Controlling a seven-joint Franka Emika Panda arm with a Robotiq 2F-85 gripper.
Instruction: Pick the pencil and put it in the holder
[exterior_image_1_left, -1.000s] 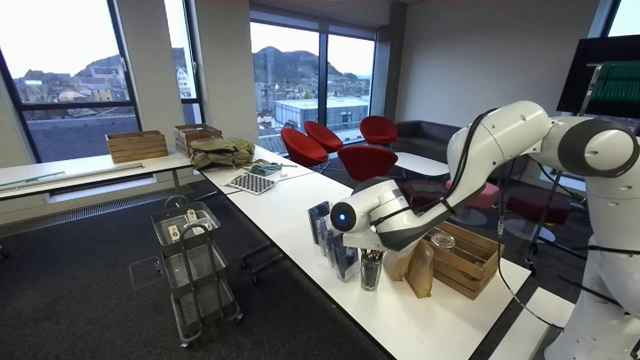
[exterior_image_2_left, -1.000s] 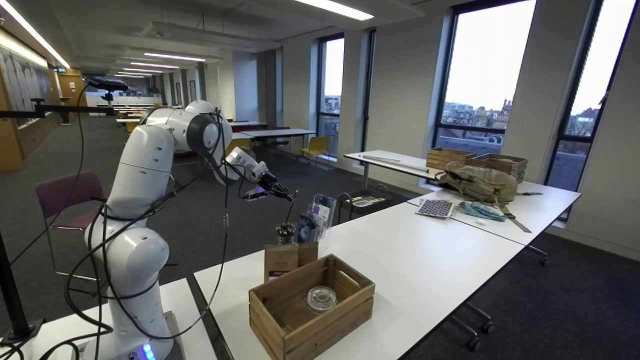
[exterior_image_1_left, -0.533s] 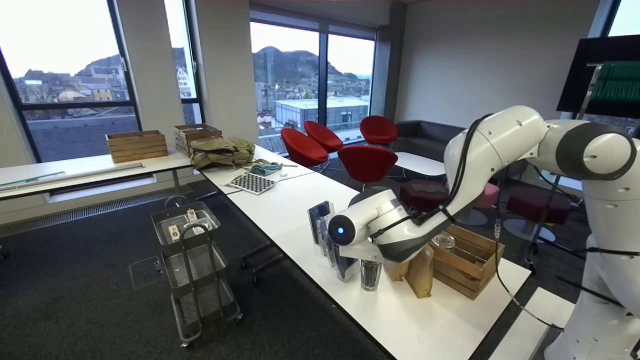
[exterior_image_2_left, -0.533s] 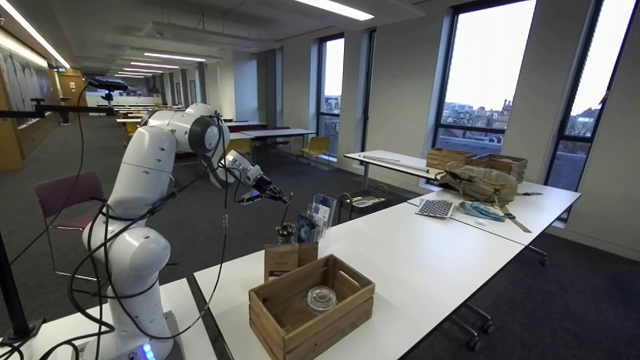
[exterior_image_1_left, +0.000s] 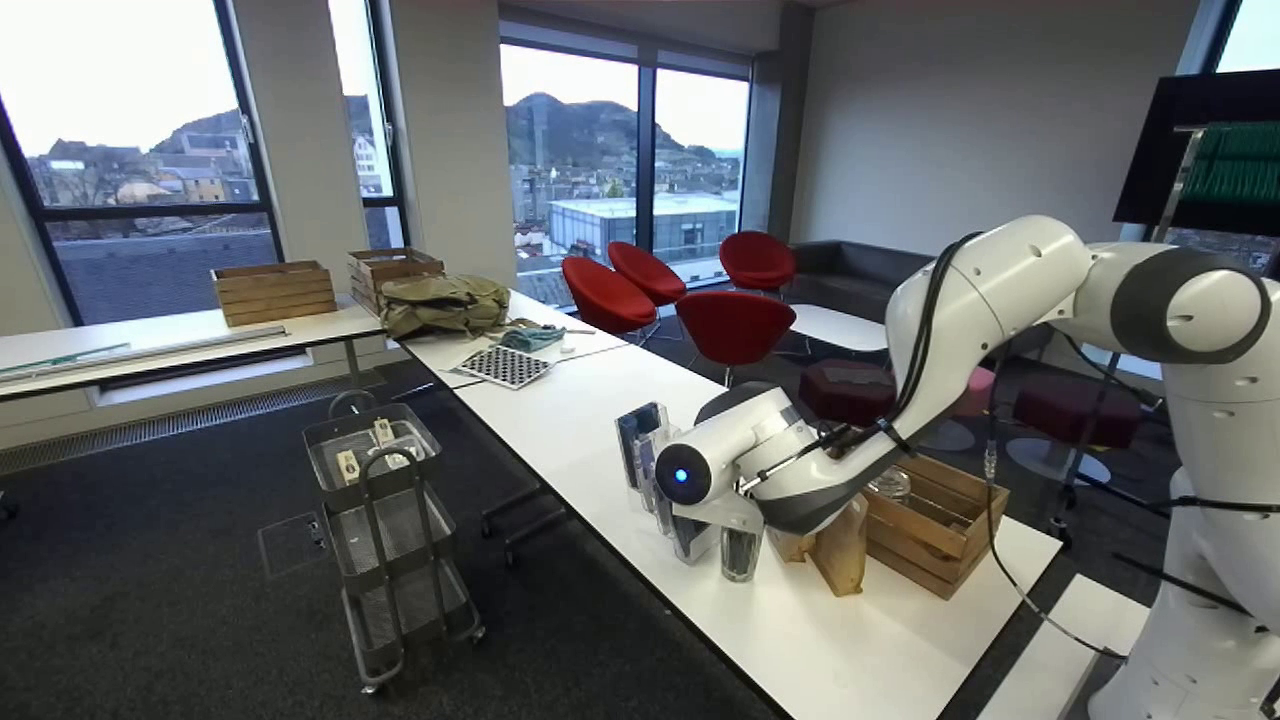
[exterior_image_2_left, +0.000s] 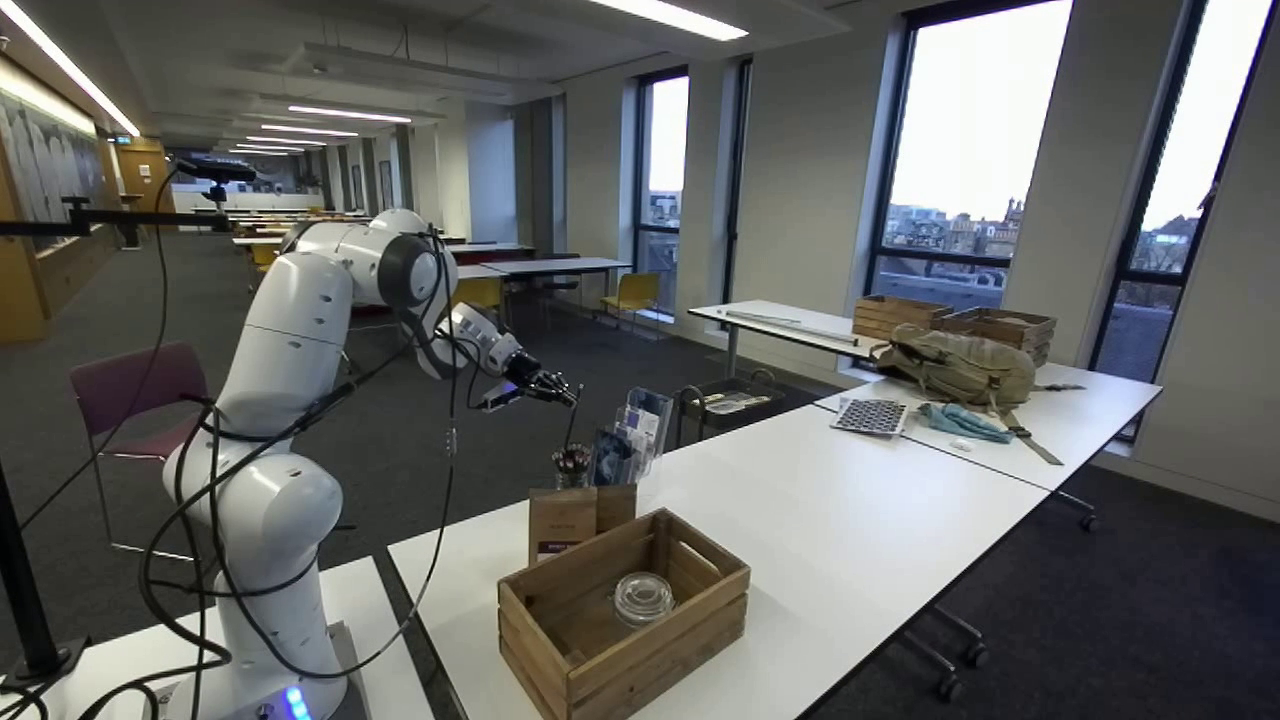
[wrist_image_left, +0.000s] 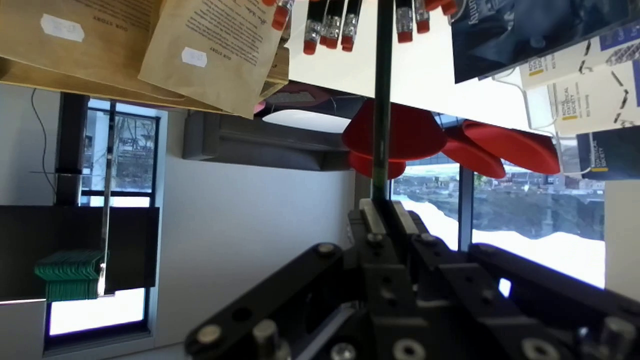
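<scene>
White table (exterior_image_2_left: 800, 520), cylindrical holder (exterior_image_1_left: 739, 558); fingers (wrist_image_left: 372, 217) pinch a slender pencil (wrist_image_left: 383, 97).

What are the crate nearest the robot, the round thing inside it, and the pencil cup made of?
Crate: matte wood; slatted, uneven brown sides. Round thing: glass or clear plastic, shiny; the crate shows through. Pencil cup: probably glass or clear plastic, glossy; dark shapes seem visible through it.
</scene>
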